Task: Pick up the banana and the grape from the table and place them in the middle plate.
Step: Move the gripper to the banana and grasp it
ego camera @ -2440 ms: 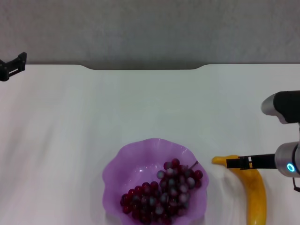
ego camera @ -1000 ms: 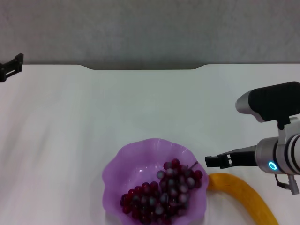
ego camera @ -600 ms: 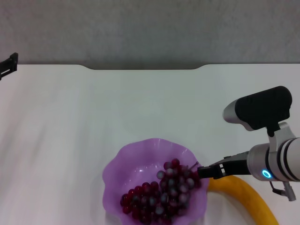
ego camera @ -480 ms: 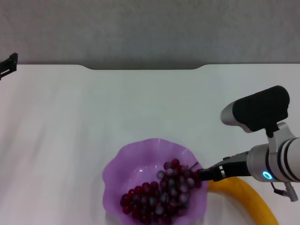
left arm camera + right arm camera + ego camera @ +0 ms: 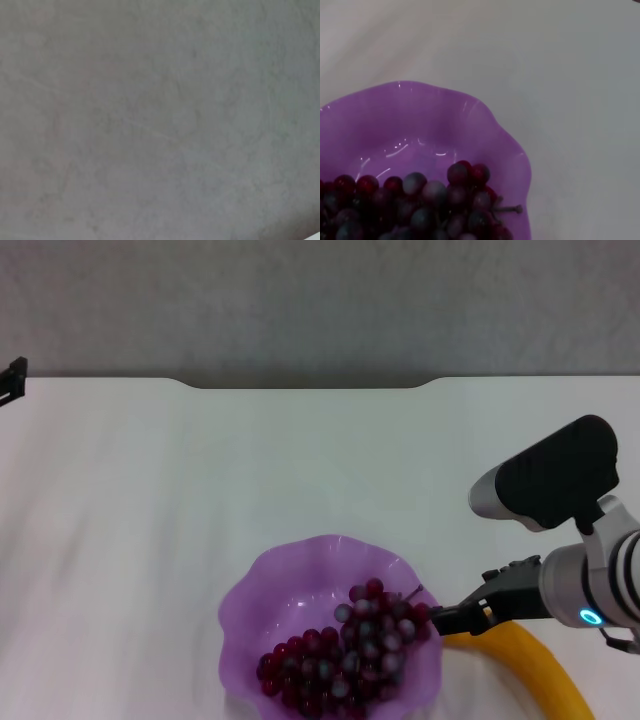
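The right gripper (image 5: 455, 619) is positioned low over the table (image 5: 200, 500), at the right rim of the middle plate (image 5: 250, 610). Its dark fingers point toward the plate and are open over the near end of the banana (image 5: 530, 665). The banana's yellow body extends away from the fingertips toward the lower right corner of the head view, with its near end just beside the plate's scalloped rim and its far end cut off by the picture edge. The banana rests on the table.

The grape (image 5: 350, 645) bunch lies inside the middle plate, filling the right and near portion of the dish. The far left part of the plate's flat centre is bare. In the right wrist view, the middle plate (image 5: 420, 115) shows its wavy rim, and the grape (image 5: 420, 205) bunch sits in it with a thin stem projecting toward the rim.

The left gripper (image 5: 12, 380) is parked at the far left edge of the table, well apart from the plate. Its finger state cannot be determined. The left wrist view shows only a plain grey surface.
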